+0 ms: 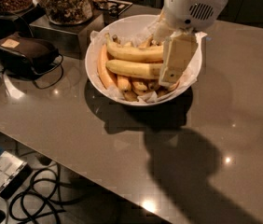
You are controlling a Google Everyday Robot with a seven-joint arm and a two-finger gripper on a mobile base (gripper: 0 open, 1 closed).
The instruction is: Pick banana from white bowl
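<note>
Low over the right half of the white bowl (96,45), the gripper (165,59). Its fingers (178,59) spread apart, gripping nothing: the near one a cream slab standing in front of the right ends of the two long bananas, the far one only partly seen behind them. Across the middle of the bowl, on crinkled white paper (190,76), the banana (131,69), nearly straight, right end hidden behind the near finger. Just behind and touching it, a slimmer curved banana (131,52). Along the left wall, an orange-yellow banana (102,71); short stubby bananas (134,85) packed in front, partly beneath the long pair. Under the bowl, a grey-brown worktop (75,134). Behind the bowl, glass jars (66,3) of brown snacks; to the left, a dark pouch (24,52) with a cable looped beside it. Below the worktop edge, black cables (43,197) on the floor
</note>
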